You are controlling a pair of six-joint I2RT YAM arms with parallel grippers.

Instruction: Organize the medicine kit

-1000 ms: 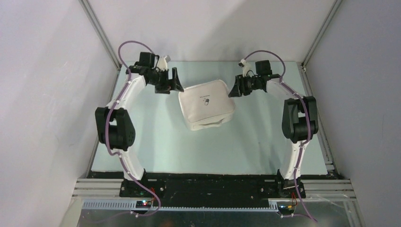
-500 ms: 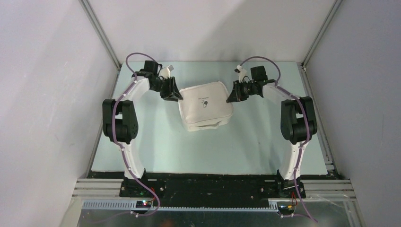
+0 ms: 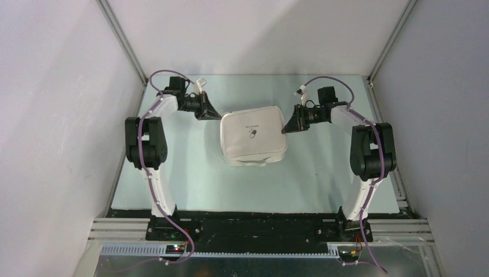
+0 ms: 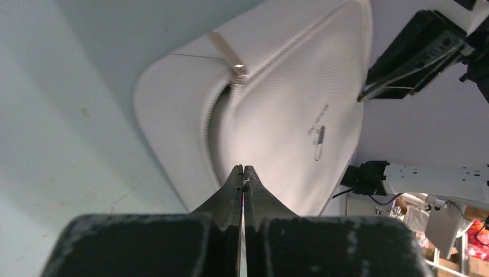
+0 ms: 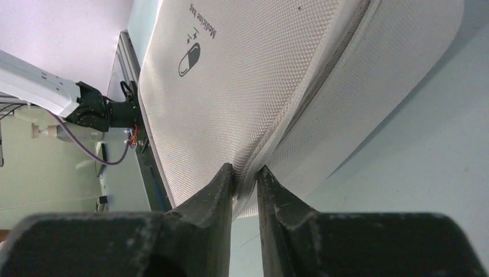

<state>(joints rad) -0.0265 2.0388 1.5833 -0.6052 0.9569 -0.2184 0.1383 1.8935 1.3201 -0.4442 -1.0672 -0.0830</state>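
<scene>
The medicine kit (image 3: 252, 135), a white soft zip case with a small dark pill logo, lies closed at the back middle of the table. My left gripper (image 3: 216, 115) sits at its back-left corner, and in the left wrist view the left gripper (image 4: 243, 169) is shut tip to tip against the case (image 4: 277, 104), with nothing visible between the tips. The metal zip pull (image 4: 229, 55) lies farther along the seam, apart from those tips. My right gripper (image 3: 286, 128) is at the case's right side. The right wrist view shows it (image 5: 245, 173) shut on the zip seam of the kit (image 5: 242, 75).
The pale green table (image 3: 190, 173) stretches toward the arm bases in front of the kit. Grey walls and aluminium frame rails (image 3: 124, 43) close in the back and both sides.
Both grippers have closed, the left from wide open to fully shut. Both arms shifted at the kit's sides, and the kit turned to sit squarer to the table.
</scene>
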